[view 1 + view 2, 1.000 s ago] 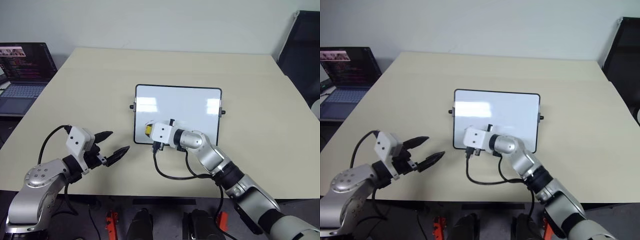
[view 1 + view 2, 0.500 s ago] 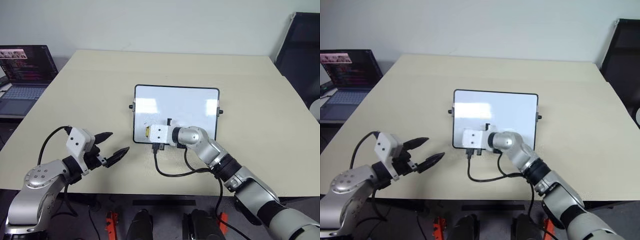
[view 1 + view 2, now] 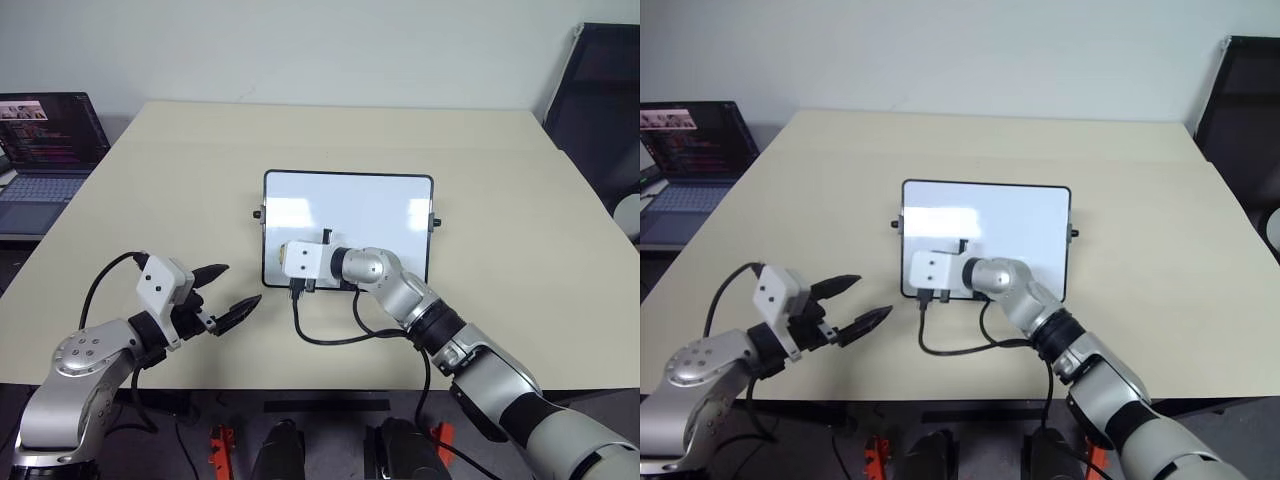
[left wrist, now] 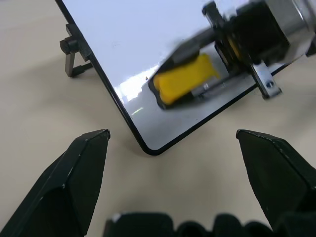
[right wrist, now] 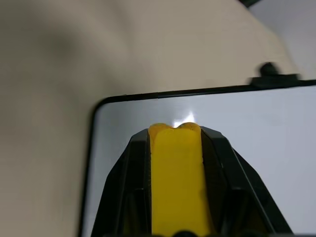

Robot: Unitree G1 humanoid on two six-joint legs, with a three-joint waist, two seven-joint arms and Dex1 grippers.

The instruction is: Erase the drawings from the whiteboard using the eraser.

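Note:
The whiteboard (image 3: 370, 205) lies flat at the table's middle, its white face showing glare. The drawings are too faint to make out on the bare surface. My right gripper (image 5: 175, 131) is shut on the yellow eraser (image 5: 176, 177), which rests on the board close to its near left corner (image 4: 148, 148). In the left wrist view the eraser (image 4: 185, 79) lies flat against the board between the black fingers (image 4: 177, 49). My left gripper (image 3: 232, 290) hovers open and empty over the table, left of and nearer than that corner.
An open laptop (image 3: 40, 150) stands off the table's far left. A black chair (image 3: 600, 110) is at the far right. A black cable (image 3: 320, 335) from my right wrist loops over the table just before the board.
My right gripper has slid the eraser leftward along the board's near edge to the near left corner. The left arm has kept still.

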